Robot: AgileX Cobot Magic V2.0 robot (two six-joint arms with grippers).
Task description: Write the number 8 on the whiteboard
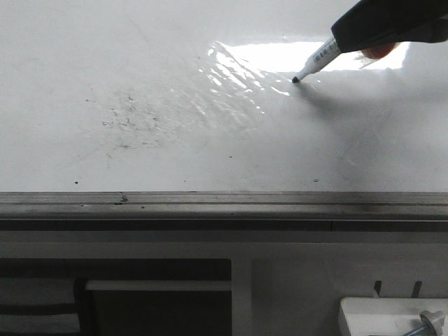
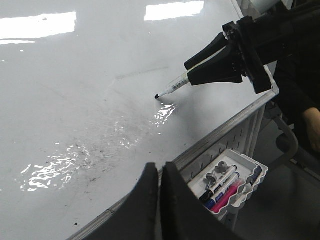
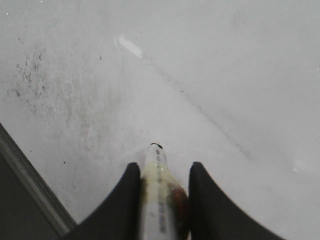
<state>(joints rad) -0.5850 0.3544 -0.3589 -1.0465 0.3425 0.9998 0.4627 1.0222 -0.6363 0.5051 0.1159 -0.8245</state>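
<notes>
The whiteboard (image 1: 140, 84) fills most of the front view, a glossy white sheet lying flat with a bright glare patch (image 1: 280, 56) toward its far right and a grey metal edge rail (image 1: 210, 203) along its near side. A scatter of faint grey smudge specks (image 1: 126, 119) sits left of centre on the board. No drawn line of the number 8 can be seen anywhere on the surface; the board bears only those specks and a few faint scratches.

Below the rail stands a grey frame (image 1: 294, 280) with dark openings. In the left wrist view a small white tray (image 2: 245, 172) hangs just off the board's edge, holding spare markers (image 2: 222, 187) and what look like round magnets.

The right gripper (image 2: 200, 65) reaches in over the right part of the board, black and tilted downward. Its jaws are clamped on a marker (image 1: 318, 59) with a white barrel, one finger on each side of the barrel in the right wrist view. The marker's black tip (image 1: 297, 79) touches, or sits just at, the board beside the glare patch.

The left gripper (image 2: 161, 172) hangs near the board's edge rail, well apart from the marker, its two dark fingers pressed together with nothing between them
</notes>
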